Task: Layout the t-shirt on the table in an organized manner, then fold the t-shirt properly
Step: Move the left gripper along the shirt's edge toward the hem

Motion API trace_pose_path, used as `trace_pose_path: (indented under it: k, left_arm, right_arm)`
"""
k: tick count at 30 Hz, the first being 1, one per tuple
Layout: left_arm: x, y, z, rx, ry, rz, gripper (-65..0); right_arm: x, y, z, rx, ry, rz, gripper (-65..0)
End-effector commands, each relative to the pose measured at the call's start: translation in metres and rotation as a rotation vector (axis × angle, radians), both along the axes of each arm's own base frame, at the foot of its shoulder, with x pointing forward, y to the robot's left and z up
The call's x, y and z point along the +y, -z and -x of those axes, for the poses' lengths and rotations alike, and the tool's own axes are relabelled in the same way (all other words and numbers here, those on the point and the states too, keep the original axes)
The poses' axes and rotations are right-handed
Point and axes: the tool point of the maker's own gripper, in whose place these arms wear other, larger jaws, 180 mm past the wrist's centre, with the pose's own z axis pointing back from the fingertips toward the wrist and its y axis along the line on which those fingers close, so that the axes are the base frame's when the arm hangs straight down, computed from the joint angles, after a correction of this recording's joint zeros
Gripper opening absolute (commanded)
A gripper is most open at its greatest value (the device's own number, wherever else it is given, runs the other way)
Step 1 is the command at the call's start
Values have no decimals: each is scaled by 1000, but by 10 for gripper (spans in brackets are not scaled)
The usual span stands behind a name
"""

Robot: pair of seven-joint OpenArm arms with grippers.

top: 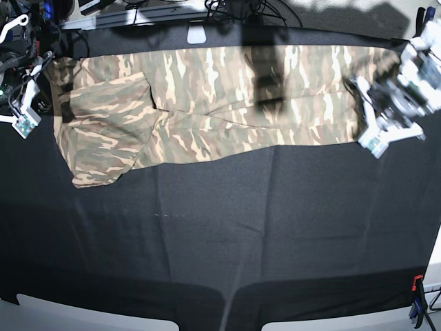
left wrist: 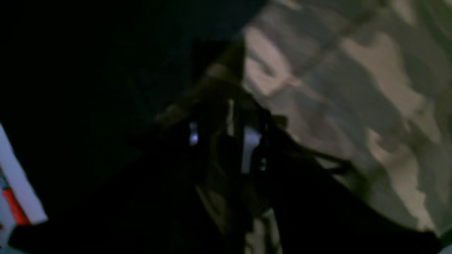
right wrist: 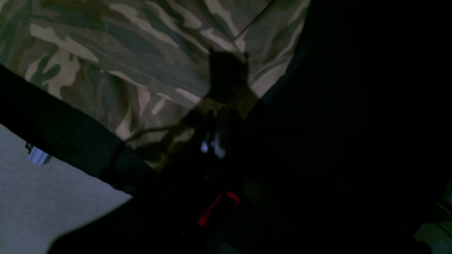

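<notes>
The t-shirt (top: 207,110) lies stretched in a long band across the far half of the black surface (top: 275,221); it looks light, limp and prone to bunching, so seams and hem corners seem the best holds. The right end effector (right wrist: 226,79) is clenched but empty above its edge, while whether the left end effector (left wrist: 220,76) grips cloth I cannot tell.

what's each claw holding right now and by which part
The right claw is shut and empty, above the t-shirt's edge on the base view's left. The left claw sits at the opposite edge; whether it grips cannot be told.
</notes>
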Motion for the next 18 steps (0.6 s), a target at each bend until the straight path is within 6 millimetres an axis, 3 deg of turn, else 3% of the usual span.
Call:
trace_pose_path:
  k: [1,4,10,18]
  left_arm:
    - [11,-9,-13,-26,-7,-10,-523]
    - [20,2,-18,48,-40,57,-523]
    - [24,26,-2,275,-46,245,-523]
    - [7,23,16,406,50,383,-523]
  right_arm:
    - [-3,-11,-6,-29,-9,19,-650]
    - [-3,-11,-6,-29,-9,19,-650]
    - [-3,-11,-6,-30,-9,18,-650]
    - [-2,-11,-6,-32,-11,12,-650]
